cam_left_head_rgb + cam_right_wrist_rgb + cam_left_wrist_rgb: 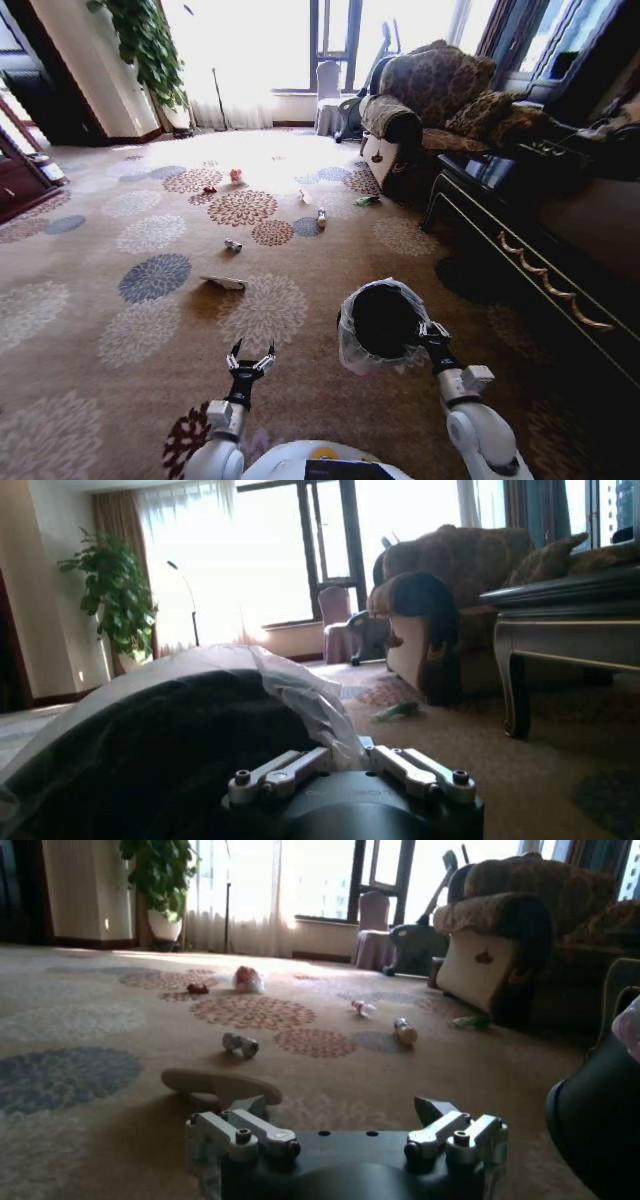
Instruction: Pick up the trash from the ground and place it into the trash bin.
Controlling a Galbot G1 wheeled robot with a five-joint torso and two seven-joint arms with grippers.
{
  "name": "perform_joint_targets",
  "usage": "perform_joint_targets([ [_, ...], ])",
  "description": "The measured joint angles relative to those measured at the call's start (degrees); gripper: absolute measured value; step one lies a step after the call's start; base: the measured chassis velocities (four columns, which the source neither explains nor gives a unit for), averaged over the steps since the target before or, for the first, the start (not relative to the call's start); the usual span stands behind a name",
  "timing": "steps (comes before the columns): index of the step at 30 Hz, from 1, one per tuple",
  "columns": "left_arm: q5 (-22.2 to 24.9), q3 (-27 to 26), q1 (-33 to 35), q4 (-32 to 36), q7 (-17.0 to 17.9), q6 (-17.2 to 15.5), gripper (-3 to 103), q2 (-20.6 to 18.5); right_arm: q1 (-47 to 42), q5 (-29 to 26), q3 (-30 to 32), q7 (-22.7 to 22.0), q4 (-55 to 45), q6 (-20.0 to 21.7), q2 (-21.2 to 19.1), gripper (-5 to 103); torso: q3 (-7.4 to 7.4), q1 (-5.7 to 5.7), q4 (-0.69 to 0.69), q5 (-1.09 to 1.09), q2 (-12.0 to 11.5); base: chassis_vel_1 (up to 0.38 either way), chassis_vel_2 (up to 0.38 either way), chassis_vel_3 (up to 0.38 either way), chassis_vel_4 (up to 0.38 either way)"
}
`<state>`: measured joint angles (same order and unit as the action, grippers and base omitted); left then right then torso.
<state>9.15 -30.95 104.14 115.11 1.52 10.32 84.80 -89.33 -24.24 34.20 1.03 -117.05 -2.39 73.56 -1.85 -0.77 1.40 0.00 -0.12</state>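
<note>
The right gripper [432, 330] is pinching the rim of the trash bin [383, 322], its fingers pressed together over the crinkled bag lining at the bin's edge; in the right wrist view the fingers [290, 769] are clamping that plastic [300, 690] against the dark wall. The bin is hanging in front of the robot, on its right side, above the carpet [120, 300]. Its inside is looking dark, and I cannot tell whether anything is lying in it.

The left gripper [251, 361] is hovering low over the carpet with its fingers spread apart and nothing between them.

The trash is lying scattered ahead on the carpet. A flat white card [223, 283] is resting nearest, just ahead of the left gripper. Farther on, a small can [233, 245] is lying on its side, then a small clear bottle [321, 217] and another clear piece [304, 196]. A green packet [366, 201] is sitting close to the foot of the sofa [430, 95]. Farthest off, a crumpled white-and-red wrapper [236, 176] is lying beside a small red scrap [209, 189].

A dark cabinet [540, 240] is lining the robot's right side, close to the bin. To the left and ahead the carpet is lying open, running toward the bright windows and a potted plant [150, 45].
</note>
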Motion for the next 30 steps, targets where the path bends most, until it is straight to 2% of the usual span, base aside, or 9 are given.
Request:
perform_joint_targets([
  [2, 0.8, -1.0, 0.6, 0.0, -0.1, 0.8, 98, 0.0, 0.2, 0.2, -0.4, 0.0, 0.3, -0.9, 0.4, 0, 0.0, 0.0, 0.0, 0.05, 0.0, 0.315, 0.278, -0.289, -0.273],
  [4, 5.2, -1.6, 0.4, -0.2, 0.7, 0.5, 98, -1.5, -0.5, 1.0, -0.7, 0.0, -0.5, -1.4, 1.8, 0, 0.0, 0.0, 0.01, -0.03, 0.0, 0.259, 0.251, -0.231, -0.214],
  [8, 7.8, -1.5, -0.2, -0.2, 1.7, 0.1, 98, -2.1, -2.0, 1.7, -0.7, 0.1, -2.1, -1.5, 2.7, 0, 0.0, 0.0, -0.02, -0.03, 0.0, 0.206, 0.187, -0.168, -0.173],
  [9, 9.8, -1.3, -1.5, -0.7, 2.1, 1.2, 98, -2.6, -3.3, 3.3, -0.1, 0.1, -3.1, -3.5, 4.4, 0, 0.0, 0.0, -0.02, 0.01, 0.0, 0.0, 0.0, 0.0, 0.0],
  [11, 9.9, -1.4, -2.2, -1.2, 2.2, 2.1, 99, -2.5, -3.7, 4.1, 0.4, 0.0, -3.4, -4.5, 5.7, 0, 0.0, 0.0, -0.05, 0.03, 0.0, -0.053, -0.045, 0.066, 0.037],
  [16, 9.3, -0.7, -2.8, -1.4, 2.2, 2.4, 99, -1.7, -4.9, 5.7, 0.1, 0.0, -4.4, -4.9, 6.0, 0, 0.0, 0.0, -0.03, 0.03, 0.0, -0.045, -0.037, 0.015, 0.024],
  [17, 9.0, -0.4, -2.8, -1.4, 2.2, 2.3, 99, -1.4, -5.0, 5.8, -0.1, 0.0, -4.6, -4.9, 6.0, 0, 0.0, 0.0, -0.03, -0.03, 0.0, 0.0, 0.0, 0.0, 0.0],
  [22, 7.9, 0.2, -2.6, -1.1, 2.1, 2.0, 99, -0.5, -4.0, 6.0, -0.4, 0.0, -4.9, -4.5, 5.9, 0, 0.0, 0.0, 0.0, 0.01, 0.0, 0.0, 0.0, 0.0, 0.0],
  [30, 8.9, -0.3, -3.0, -0.8, 2.3, 0.9, 99, -0.5, -3.4, 5.8, -1.0, 0.0, -5.4, -3.9, 5.6, 0, 0.0, 0.0, -0.02, 0.01, 0.0, -0.118, 0.1, 0.111, -0.113],
])
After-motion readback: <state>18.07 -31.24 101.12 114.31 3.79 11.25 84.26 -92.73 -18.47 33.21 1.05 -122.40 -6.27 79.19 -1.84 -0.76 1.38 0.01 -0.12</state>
